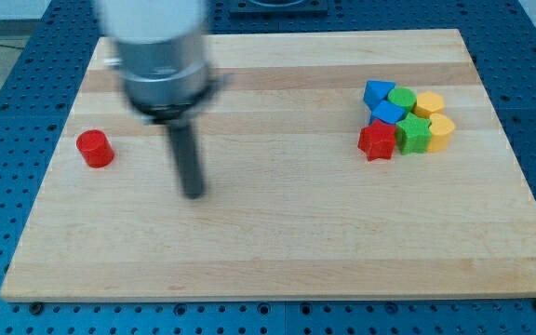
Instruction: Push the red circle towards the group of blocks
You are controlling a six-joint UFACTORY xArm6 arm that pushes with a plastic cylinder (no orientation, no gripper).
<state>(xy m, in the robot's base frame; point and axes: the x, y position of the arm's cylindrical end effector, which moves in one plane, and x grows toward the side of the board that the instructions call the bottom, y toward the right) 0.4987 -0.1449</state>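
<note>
Red circle (94, 149): It is seen alone near the view's left edge of the worktop (277, 251).
My tip (194, 194): It is placed to the right of the red circle, a bit lower, not touching.
Hand: None is there, only a rod, so nothing is held.
Group of blocks (405, 118): Blue, green, yellow and a red star (376, 141) are packed far right.
Good push: The tip should be brought round to the circle's left side, then slid straight right.

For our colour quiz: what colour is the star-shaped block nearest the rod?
Red star, in the camera view.
</note>
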